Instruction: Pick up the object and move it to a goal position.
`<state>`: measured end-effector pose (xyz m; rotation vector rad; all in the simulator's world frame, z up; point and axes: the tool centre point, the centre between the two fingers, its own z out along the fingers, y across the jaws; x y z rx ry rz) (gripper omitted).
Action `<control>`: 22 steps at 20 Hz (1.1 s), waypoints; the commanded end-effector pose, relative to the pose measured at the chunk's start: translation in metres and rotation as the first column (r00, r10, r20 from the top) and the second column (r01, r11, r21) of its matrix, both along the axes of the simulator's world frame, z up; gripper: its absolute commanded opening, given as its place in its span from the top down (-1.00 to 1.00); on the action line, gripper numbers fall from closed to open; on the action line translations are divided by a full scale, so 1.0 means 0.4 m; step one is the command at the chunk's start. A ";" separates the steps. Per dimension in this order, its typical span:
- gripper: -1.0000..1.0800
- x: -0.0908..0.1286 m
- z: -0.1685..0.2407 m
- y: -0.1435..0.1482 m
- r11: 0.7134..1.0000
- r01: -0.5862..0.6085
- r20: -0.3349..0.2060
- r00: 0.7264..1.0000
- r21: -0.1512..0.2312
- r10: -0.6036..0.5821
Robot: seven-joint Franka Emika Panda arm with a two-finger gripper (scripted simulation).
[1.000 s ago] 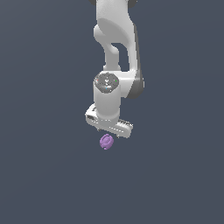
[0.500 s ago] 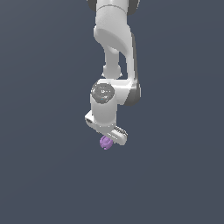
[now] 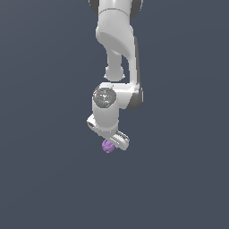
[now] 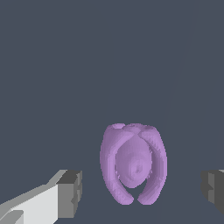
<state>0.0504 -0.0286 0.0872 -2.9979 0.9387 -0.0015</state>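
Note:
The object [image 3: 107, 146] is a small light-purple lumpy thing with ridged lobes on the plain dark grey ground. In the exterior view it shows just under the white hand of my gripper [image 3: 111, 142], partly hidden by it. In the wrist view the object [image 4: 133, 164] lies between my two fingers, and my gripper [image 4: 142, 189] is open. The one fingertip [image 4: 70, 192] and the other [image 4: 214, 186] each stand apart from the object, with a visible gap on both sides. The object is nearer to the first fingertip.
The white arm [image 3: 117, 40] comes down from the top of the exterior view. The ground [image 3: 44, 179] is a uniform dark grey with nothing else on it.
The wrist has turned and tilted, and the hand has come down a little over the object. The object has stayed where it was.

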 end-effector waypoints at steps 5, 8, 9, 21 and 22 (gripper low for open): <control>-0.92 -0.003 -0.074 0.000 1.000 0.003 -0.001 1.000 0.000 -0.003; -0.92 -0.004 -0.106 0.000 1.000 0.004 -0.001 1.000 0.000 -0.004; -0.92 -0.003 -0.113 -0.001 1.000 0.005 -0.001 1.000 0.000 -0.005; 1.00 0.000 -0.119 -0.001 1.000 0.005 -0.001 1.000 0.000 -0.005; 1.00 0.000 -0.119 -0.001 1.000 0.005 -0.001 1.000 0.000 -0.005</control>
